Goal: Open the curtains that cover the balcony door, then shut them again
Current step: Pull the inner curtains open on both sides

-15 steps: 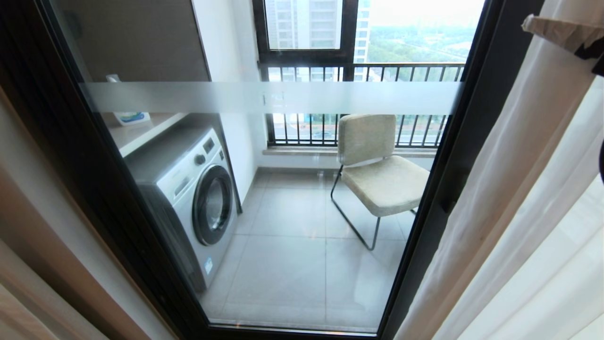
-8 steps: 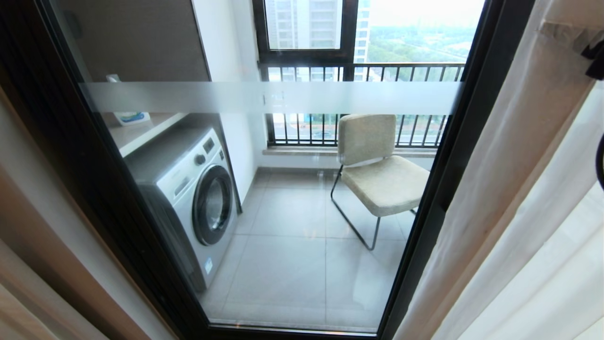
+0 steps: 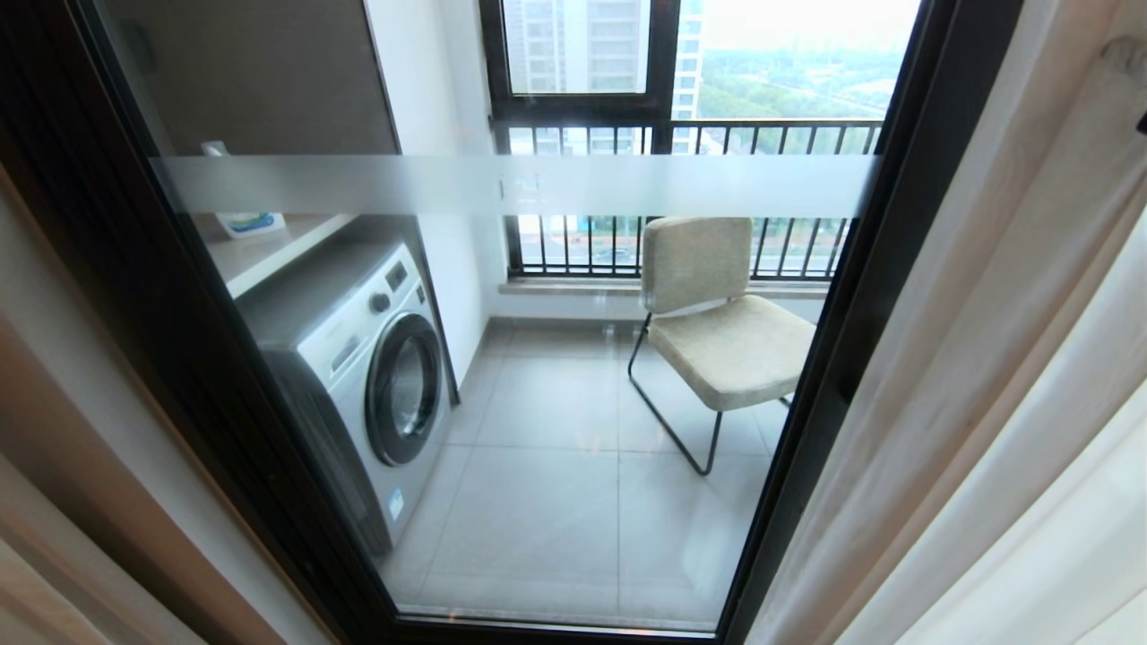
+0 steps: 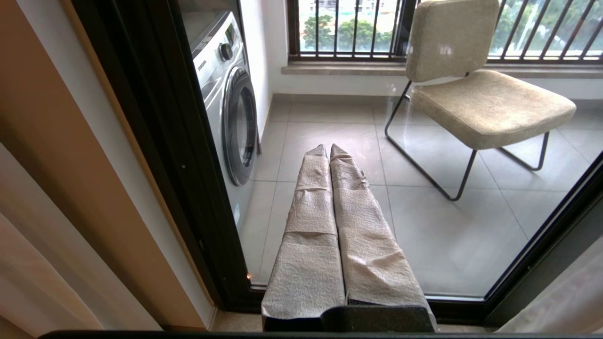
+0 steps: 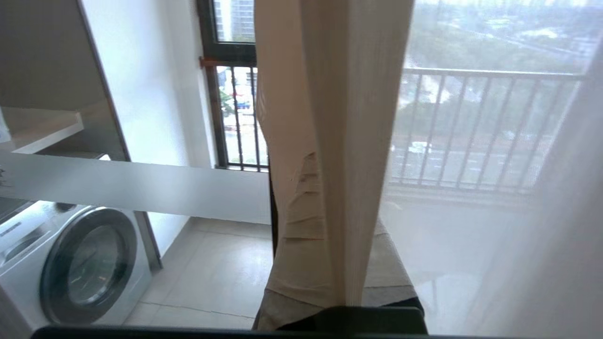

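The curtains hang at the right: a thick cream-beige drape (image 3: 1004, 358) with white sheer (image 3: 1075, 555) behind it. The balcony door (image 3: 538, 403) stands uncovered, its dark frame (image 3: 860, 296) beside the drape and a frosted band (image 3: 502, 184) across the glass. In the right wrist view my right gripper (image 5: 330, 197) is shut on a vertical fold of the cream drape (image 5: 330, 94), whose fabric hides the fingertips; the sheer (image 5: 494, 188) veils the railing beyond. Low before the glass, my left gripper (image 4: 328, 149) is shut with nothing in it, its wrapped fingers (image 4: 311, 221) pressed together.
Behind the glass are a white washing machine (image 3: 367, 358) on the left, a beige chair (image 3: 717, 331) on thin metal legs, and a black railing (image 3: 681, 134). A beige wall (image 3: 54, 430) borders the door frame on the left.
My right gripper has shut on the cream drape's fold. Its wrapped finger at the head view's upper right has slid to the picture's edge, its tip still faintly visible through the curtain. The left arm has not moved.
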